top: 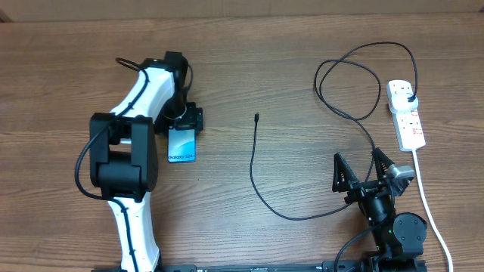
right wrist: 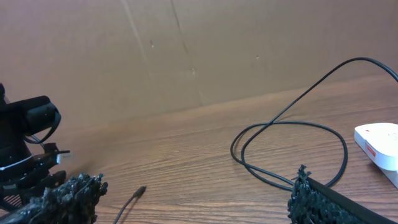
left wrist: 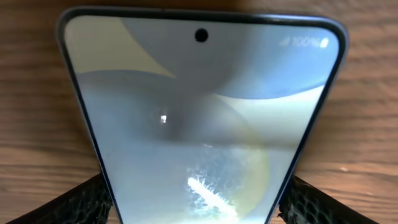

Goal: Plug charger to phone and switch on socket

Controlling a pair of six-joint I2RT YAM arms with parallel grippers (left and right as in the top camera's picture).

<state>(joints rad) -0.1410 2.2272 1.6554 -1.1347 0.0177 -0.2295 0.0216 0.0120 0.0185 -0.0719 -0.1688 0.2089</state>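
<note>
So my L gripper (top: 184, 127) is letting go of the phone (top: 181, 145), R gripper (top: 357, 162) sits wide apart; next I'd pinch the charger (top: 252, 162) near its tip.

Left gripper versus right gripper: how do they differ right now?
The left gripper is at the phone, jaws opening at its side edges; the right gripper holds nothing, jaws spread wide. The left is extended out over the table; the right sits close to its base, near the power strip. Both have black textured pads.
</note>
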